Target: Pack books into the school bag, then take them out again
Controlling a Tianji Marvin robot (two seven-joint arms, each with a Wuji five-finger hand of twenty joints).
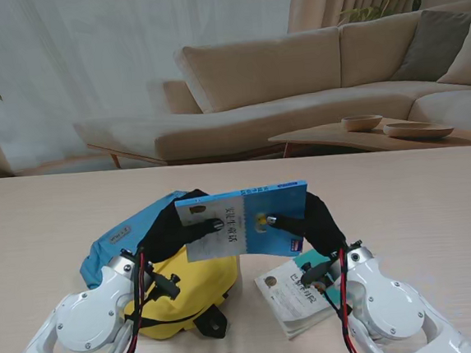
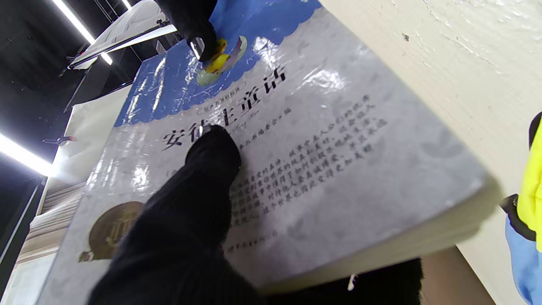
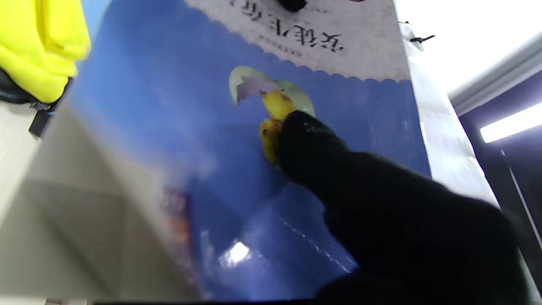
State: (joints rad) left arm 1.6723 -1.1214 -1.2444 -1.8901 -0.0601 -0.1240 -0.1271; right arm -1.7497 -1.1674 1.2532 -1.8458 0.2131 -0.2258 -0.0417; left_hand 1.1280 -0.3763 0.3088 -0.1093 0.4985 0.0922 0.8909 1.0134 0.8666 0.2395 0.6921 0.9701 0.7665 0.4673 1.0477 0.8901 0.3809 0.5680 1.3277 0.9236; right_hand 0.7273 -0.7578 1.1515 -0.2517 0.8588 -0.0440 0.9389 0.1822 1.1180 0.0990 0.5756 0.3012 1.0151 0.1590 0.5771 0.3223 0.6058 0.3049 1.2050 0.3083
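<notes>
A blue and white book hangs in the air over the table, held from both sides. My left hand in its black glove grips the white half, thumb pressed on the cover. My right hand grips the blue half, thumb on the yellow duck picture. Under the book lies the yellow and blue school bag. A second book lies flat on the table near my right wrist.
The pale wooden table stretches around the bag. Beyond its far edge stand a beige sofa and a low table with bowls.
</notes>
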